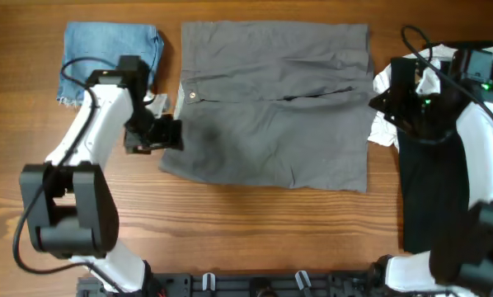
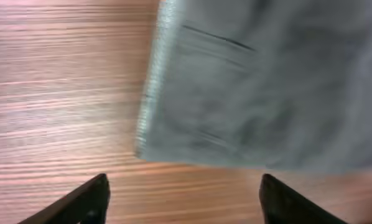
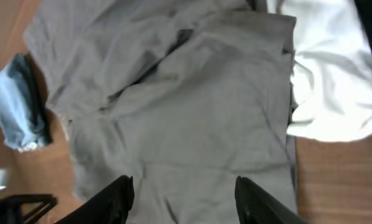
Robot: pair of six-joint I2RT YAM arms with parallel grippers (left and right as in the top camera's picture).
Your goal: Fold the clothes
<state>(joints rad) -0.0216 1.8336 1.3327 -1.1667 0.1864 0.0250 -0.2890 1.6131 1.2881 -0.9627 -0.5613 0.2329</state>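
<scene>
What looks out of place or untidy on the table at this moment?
Nothing looks spilled or damaged. Only the white garment stands out: it lies crumpled against the right edge of the grey shorts, while the shorts themselves lie spread out almost flat.

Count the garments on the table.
4: grey shorts at centre, denim piece far left, white garment and black garment at right; others may lie hidden beneath them.

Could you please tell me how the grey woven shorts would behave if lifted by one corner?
The mid-grey woven shorts lie flat with soft creases, so they would probably drape limply, not hold shape. On the smooth wooden table, a push would likely bunch or slide them.
</scene>
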